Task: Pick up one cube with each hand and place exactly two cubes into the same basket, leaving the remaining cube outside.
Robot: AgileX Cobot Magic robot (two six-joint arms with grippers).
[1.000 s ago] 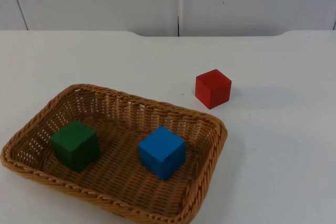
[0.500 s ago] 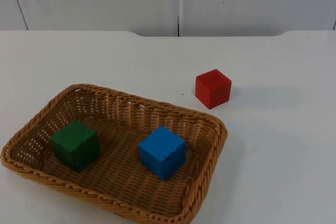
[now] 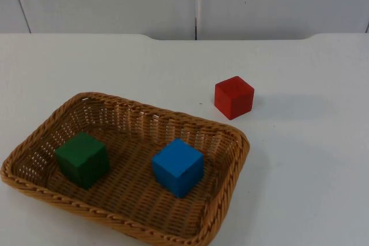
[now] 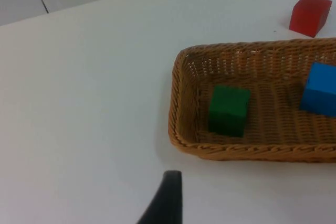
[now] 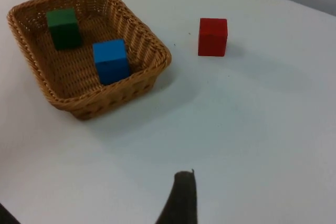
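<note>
A brown wicker basket (image 3: 229, 137) sits at the front left of the table. Inside it lie a green cube (image 3: 82, 159) on the left and a blue cube (image 3: 177, 166) on the right, apart from each other. A red cube (image 3: 233, 97) stands on the table just beyond the basket's far right corner. My left gripper (image 4: 167, 203) hovers over bare table off the basket's (image 4: 176, 109) left end, short of the green cube (image 4: 229, 109). My right gripper (image 5: 181, 198) hangs over bare table to the right of the basket (image 5: 158, 56), away from the red cube (image 5: 212, 36). Neither holds anything.
The white table top runs back to the grey partition wall (image 3: 196, 1). Bare table lies around the red cube and along the right side.
</note>
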